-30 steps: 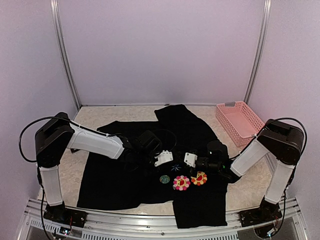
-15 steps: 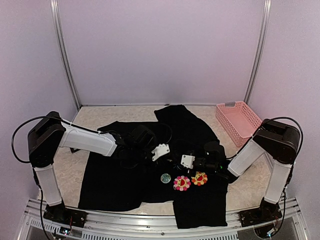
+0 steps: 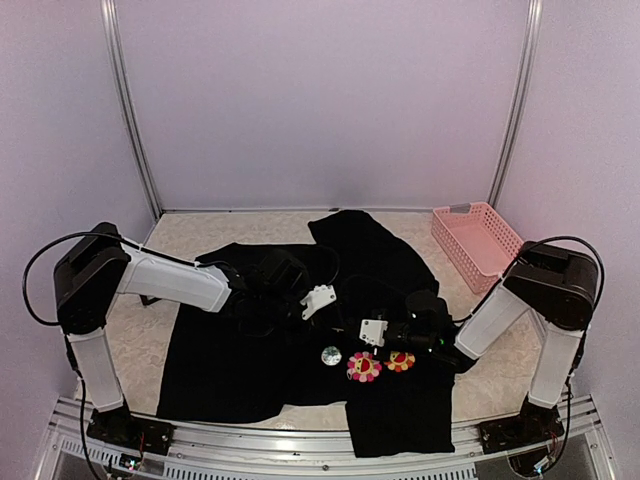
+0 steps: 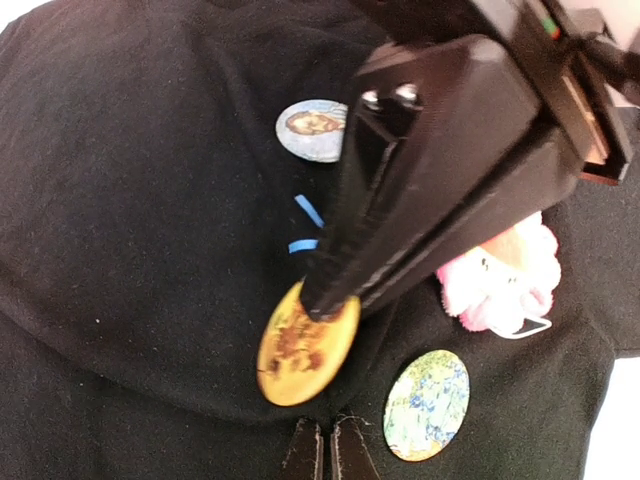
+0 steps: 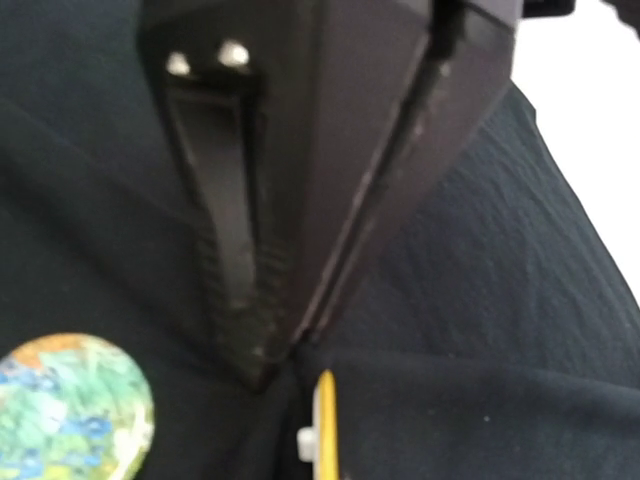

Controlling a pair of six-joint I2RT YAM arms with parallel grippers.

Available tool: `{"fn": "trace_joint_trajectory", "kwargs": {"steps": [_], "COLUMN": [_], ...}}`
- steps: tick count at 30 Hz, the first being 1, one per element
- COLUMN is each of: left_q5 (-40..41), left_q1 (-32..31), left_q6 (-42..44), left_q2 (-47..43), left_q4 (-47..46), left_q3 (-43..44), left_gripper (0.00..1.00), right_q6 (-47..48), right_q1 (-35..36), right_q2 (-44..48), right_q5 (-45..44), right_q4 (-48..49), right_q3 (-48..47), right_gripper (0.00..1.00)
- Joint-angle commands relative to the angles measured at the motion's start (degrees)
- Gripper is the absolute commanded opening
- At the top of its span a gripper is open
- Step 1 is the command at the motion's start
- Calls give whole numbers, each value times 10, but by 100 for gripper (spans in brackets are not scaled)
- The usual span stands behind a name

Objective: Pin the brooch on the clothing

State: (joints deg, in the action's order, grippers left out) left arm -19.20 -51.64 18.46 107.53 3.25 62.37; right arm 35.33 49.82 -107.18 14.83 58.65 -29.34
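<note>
Two grippers, both pinched shut! The right gripper (image 4: 322,298) has its tips touching the yellow brooch (image 4: 300,350) on the black shirt (image 4: 140,200). The left gripper (image 4: 322,445) sits at the brooch's six o'clock, the green badge (image 4: 425,405) at four.

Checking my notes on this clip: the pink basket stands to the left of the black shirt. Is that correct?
Not quite: the pink basket stands to the right of the black shirt, as the top external view shows.
</note>
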Motion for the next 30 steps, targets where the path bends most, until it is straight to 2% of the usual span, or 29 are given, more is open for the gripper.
{"fn": "trace_joint_trajectory", "kwargs": {"steps": [1,15,17,21,26,30], "left_q5": [-9,-5,-8,-8,-21,-31], "left_q1": [10,11,11,11,16,16], "left_q6": [-21,-22,-21,-20,-9,1], "left_q2": [-21,-19,-20,-25,-60,-79], "left_q4": [-28,-29,-28,-28,-28,-21], "left_q3": [-5,-7,-7,-8,-16,-20], "left_gripper": [0,0,6,28,35,36], "right_q6": [-50,-167,-174,-187,-205,-215], "right_q1": [10,-9,-14,-20,-34,-42], "right_q2": [17,31,30,27,23,26], "right_q5": [30,110,118,125,143,161], "right_q4": [35,115,116,117,116,118], "right_q3": [18,31,28,27,25,22], "right_gripper": [0,0,0,0,0,0]}}
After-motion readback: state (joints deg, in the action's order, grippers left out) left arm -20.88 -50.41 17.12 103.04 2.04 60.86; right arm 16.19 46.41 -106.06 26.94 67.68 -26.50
